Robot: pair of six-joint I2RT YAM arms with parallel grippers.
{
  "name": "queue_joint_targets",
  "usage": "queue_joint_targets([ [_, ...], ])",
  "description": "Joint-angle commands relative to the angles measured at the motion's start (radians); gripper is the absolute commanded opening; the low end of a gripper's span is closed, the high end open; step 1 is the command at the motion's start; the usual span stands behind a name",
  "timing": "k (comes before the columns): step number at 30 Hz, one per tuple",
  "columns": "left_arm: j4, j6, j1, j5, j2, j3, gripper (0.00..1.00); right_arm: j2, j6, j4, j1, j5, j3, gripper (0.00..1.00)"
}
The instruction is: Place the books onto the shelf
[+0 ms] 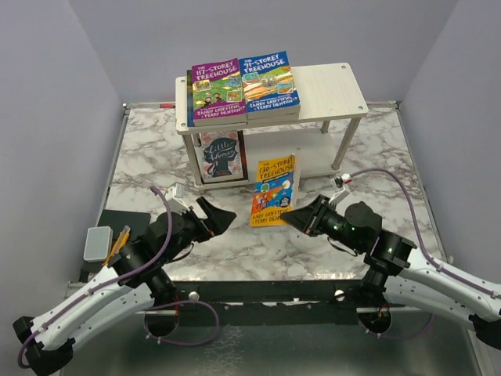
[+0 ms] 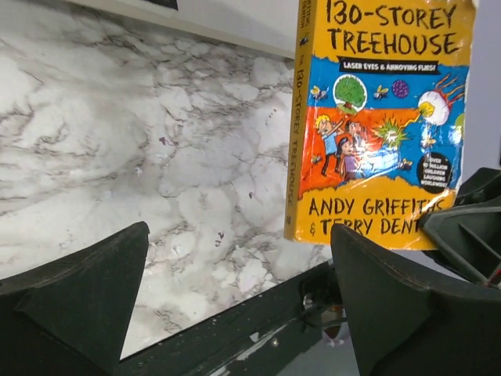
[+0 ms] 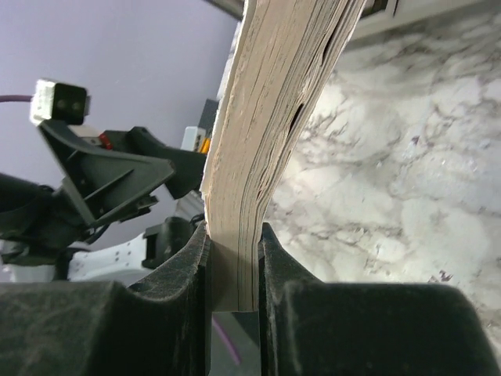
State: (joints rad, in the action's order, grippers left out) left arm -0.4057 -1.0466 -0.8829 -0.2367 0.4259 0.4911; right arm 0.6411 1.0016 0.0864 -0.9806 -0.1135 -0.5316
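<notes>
Right wrist view: the right gripper point(image 3: 235, 262) pinches the bottom edge of the orange book point(image 3: 266, 117), which stands above the marble table point(image 3: 407, 196) in front of the shelf point(image 1: 333, 82). The left gripper point(image 2: 239, 235) is spread wide beside the book, touching nothing. A purple book point(image 1: 214, 90) and a blue book point(image 1: 268, 78) lie on the top tier. A dark book point(image 1: 220, 156) stands in the lower one.

We are seeing the orange book point(image 2: 376, 125) cut off at top, its corner hiding behind the right gripper point(image 2: 448, 222).
</notes>
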Motion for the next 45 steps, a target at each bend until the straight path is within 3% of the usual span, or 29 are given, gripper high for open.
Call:
queue_joint_targets([
  [1, -0.125, 0.149, 0.005, -0.086, 0.054, 0.12, 0.99, 0.075, -0.121, -0.034, 0.005, -0.122, -0.116, 0.0],
  [4, -0.171, 0.215, 0.004, -0.13, 0.072, 0.179, 0.99, 0.162, -0.17, -0.039, 0.04, -0.106, -0.176, 0.0],
  [12, -0.222, 0.365, 0.004, -0.167, 0.097, 0.283, 0.99, 0.322, -0.197, -0.156, 0.261, 0.137, -0.221, 0.0],
  [25, -0.181, 0.495, 0.004, -0.132, 0.122, 0.29, 0.99, 0.568, -0.144, -0.394, 0.477, 0.408, -0.216, 0.0],
  [32, -0.157, 0.553, 0.004, -0.103, 0.151, 0.294, 0.99, 0.737, -0.127, -0.504, 0.546, 0.536, -0.261, 0.0],
  [45, -0.125, 0.556, 0.004, -0.064, 0.131, 0.26, 0.99, 0.968, -0.195, -0.469, 0.614, 0.643, -0.393, 0.03],
])
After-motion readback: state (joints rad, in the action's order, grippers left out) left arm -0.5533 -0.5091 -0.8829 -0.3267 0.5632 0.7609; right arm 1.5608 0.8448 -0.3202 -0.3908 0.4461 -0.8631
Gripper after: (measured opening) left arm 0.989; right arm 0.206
